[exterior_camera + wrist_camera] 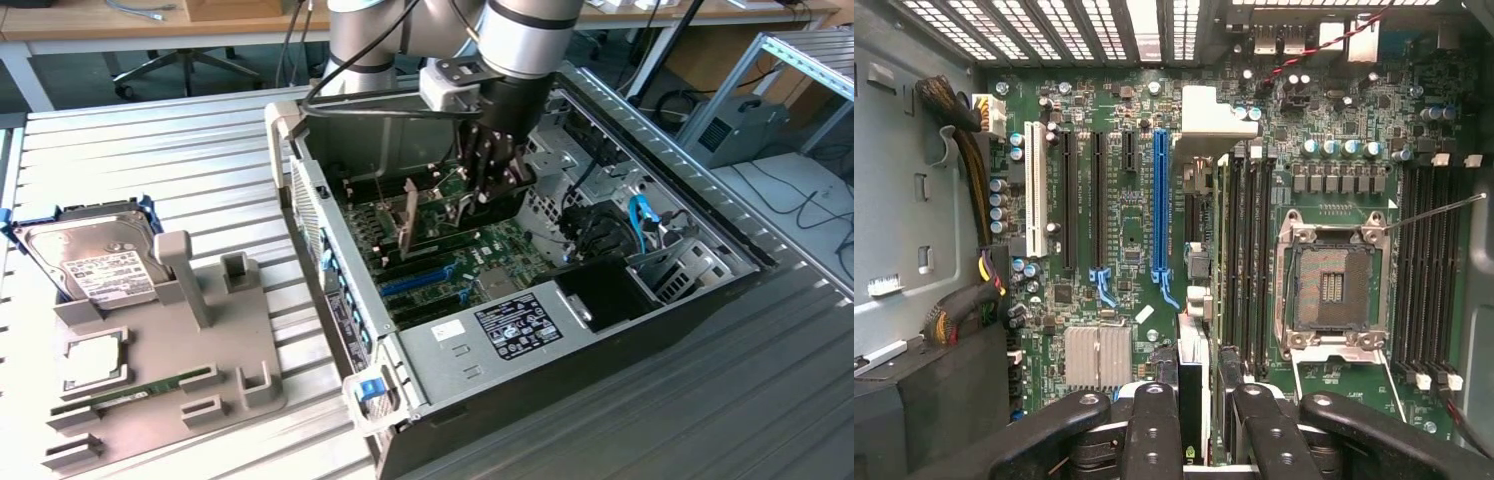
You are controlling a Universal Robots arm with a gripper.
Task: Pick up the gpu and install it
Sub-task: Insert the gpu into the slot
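**A:** Exterior view first. Where is the hand, and what room does it have?

**B:** The gripper (489, 180) is down inside the open computer case (304, 170), which lies on its side. The case walls stand up all round the hand. The side wall toward the exterior view's left is well apart from it, and the drive cage (667, 265) on the other side is nearer. The space above the hand is open.

**A:** And the gpu?

**B:** The gpu (465, 208) hangs just below the fingers, over the motherboard (461, 262). I cannot tell from here whether it touches the board.

**A:** Anything outside the case?

**B:** A hard drive (83, 258) and a memory stick (134, 392) sit on the grey fixture (200, 345), far from the hand.

**A:** Wrist view. How does the grip look?

**B:** The gripper (1206, 440) is clamped on the gpu (1242, 260), with fingers (1154, 430) on both faces. The card is seen edge-on. Its long axis runs straight away from the fingertips.

**A:** Which way does it point?

**B:** The silver bracket (1216, 118) is at the far end, toward the vented rear wall (1104, 25).

**A:** What lies to either side?

**B:** The blue slot (1161, 200) runs parallel just beside the card, and its whole length is uncovered. The CPU socket (1332, 285) lies on the card's other side. A cable bundle (964, 310) lies beyond the slots, well apart from the hand.
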